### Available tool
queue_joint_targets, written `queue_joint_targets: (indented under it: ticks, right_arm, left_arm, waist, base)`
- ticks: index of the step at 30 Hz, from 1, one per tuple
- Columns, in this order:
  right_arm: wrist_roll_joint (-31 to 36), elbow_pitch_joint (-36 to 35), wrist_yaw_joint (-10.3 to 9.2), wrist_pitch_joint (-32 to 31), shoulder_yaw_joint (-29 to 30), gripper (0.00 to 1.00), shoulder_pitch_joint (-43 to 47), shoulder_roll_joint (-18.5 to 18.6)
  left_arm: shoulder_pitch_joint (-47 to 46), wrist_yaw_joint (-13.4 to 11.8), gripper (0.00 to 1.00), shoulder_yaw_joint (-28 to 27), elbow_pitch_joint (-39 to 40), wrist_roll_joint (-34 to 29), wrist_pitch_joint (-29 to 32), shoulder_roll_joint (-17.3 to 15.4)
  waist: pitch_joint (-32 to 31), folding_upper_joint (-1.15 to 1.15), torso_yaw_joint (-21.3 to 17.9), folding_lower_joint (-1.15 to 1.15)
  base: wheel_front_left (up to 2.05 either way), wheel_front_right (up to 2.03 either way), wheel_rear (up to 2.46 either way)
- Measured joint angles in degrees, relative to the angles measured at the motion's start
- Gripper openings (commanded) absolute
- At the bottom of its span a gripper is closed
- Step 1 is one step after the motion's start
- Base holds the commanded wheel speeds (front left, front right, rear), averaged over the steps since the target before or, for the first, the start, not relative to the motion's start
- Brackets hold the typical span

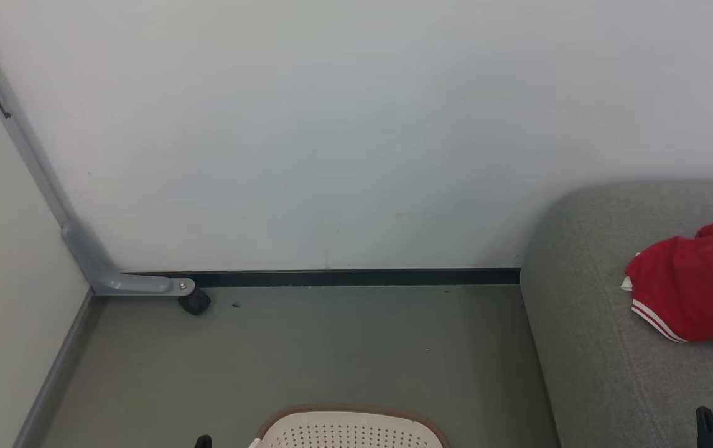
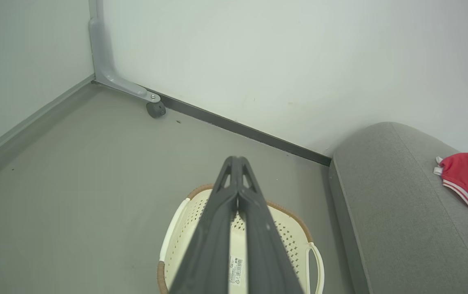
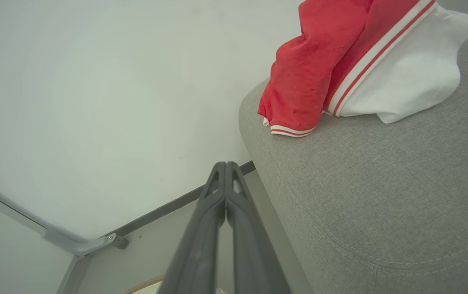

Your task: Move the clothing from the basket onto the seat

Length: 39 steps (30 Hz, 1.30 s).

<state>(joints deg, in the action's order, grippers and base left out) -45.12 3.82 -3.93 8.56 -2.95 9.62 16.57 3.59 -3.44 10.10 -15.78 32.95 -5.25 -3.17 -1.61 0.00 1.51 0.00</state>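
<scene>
Both arms are held low and drawn in, so in the head view just the dark fingertips rise from the bottom edge. The left gripper [image 1: 203,442] sits just beside the left side of the basket [image 1: 344,432], and the right gripper [image 1: 708,426] is over the front part of the seat [image 1: 587,323]. In the left wrist view, the left gripper's [image 2: 237,160] two long fingers are pressed together along their length with nothing between them. They are raised above the basket [image 2: 293,234] and point forward and down toward the black skirting strip [image 2: 242,128] at the foot of the wall [image 2: 291,53]. The right gripper [image 3: 226,165] is likewise pressed together and holds nothing, its fingers aimed at the wall's foot, close along the seat's left edge. The basket stands on the grey floor [image 1: 307,348] just beside the seat's left side, and a barcoded label shows on its inner bottom. The clothing [image 1: 692,286], red with white striped hems and some white fabric, lies bunched on the seat toward its far edge by the wall, near the rounded left corner, well apart from both grippers. A grey bracket [image 1: 107,274] with a small black castor stands in the floor's far left corner.
</scene>
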Motion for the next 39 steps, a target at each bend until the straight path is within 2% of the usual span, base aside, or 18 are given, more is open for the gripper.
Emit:
queue_joint_targets:
  ticks: [39]
  right_arm:
    - [-25.07, 7.36, 5.53, -8.10, 5.87, 0.00, -7.25, -7.68]
  left_arm:
    - [-3.71, 5.54, 0.00, -8.08, -0.62, 31.69, 6.62, 0.33]
  waist:
    - [0.93, 0.00, -0.83, 0.00]
  base:
    - [0.00, 0.00, 0.00]
